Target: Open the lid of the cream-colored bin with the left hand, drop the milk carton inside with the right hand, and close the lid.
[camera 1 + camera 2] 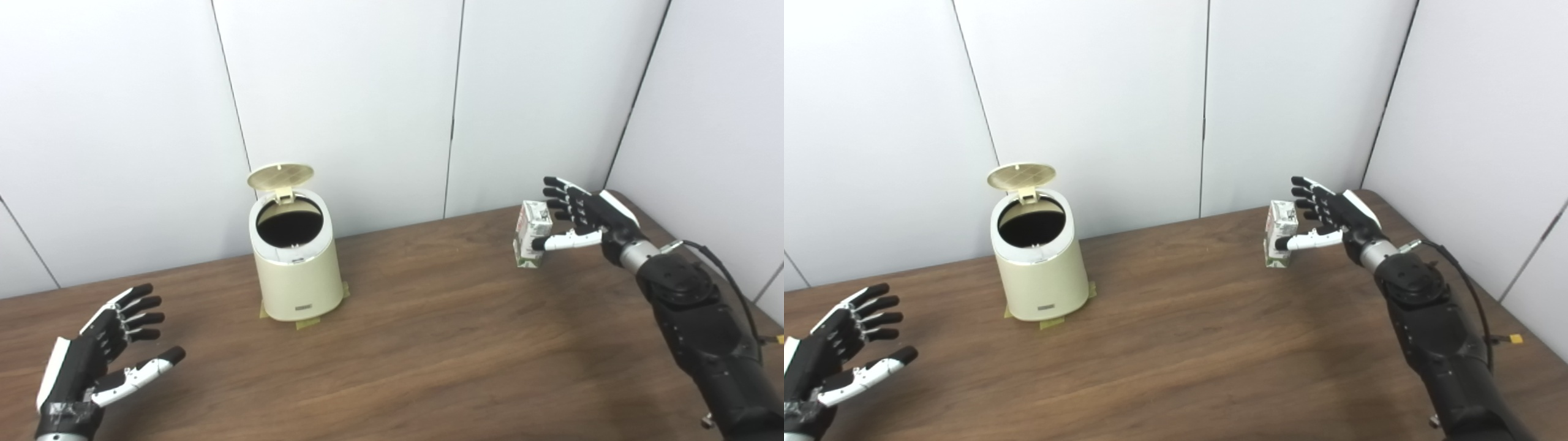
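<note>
Your right hand point(582, 214) reaches out over the far right of the bench point(441, 343), its fingers point(560, 199) spread behind the milk carton point(530, 234) and its thumb across the front; the grip has not closed yet. The carton stands upright on the bench. Your left hand point(104, 358) hovers at the near left, fingers released, palm facing inward. You have one carton and one cream-colored bin point(297, 269), its lid point(280, 176) standing open.
</note>
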